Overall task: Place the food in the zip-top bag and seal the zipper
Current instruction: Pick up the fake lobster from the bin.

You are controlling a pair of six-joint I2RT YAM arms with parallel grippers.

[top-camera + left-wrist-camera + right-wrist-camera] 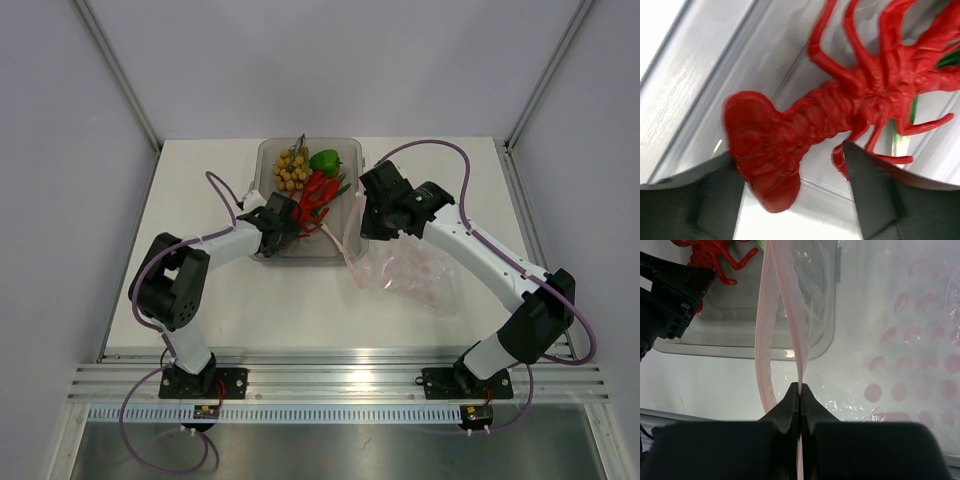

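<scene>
The red lobster [315,195] lies in the clear tray [300,258] beside the green bell pepper [325,160], the yellow-tan balls [291,170] and thin green stalks [343,188]. My left gripper [293,222] is open in the tray. In the left wrist view the lobster's tail [765,145] sits between the spread fingers [875,200], against the left one. My right gripper [362,222] is shut on the pink zipper strip [799,350] of the zip-top bag [415,270] and holds one lip up; the other lip [762,340] bows away, so the mouth gapes.
The bag lies crinkled on the white table right of the tray and has pink dots [920,360]. The tray's near corner [820,340] is just behind the bag's mouth. The left gripper's black body [665,300] shows at the left of the right wrist view.
</scene>
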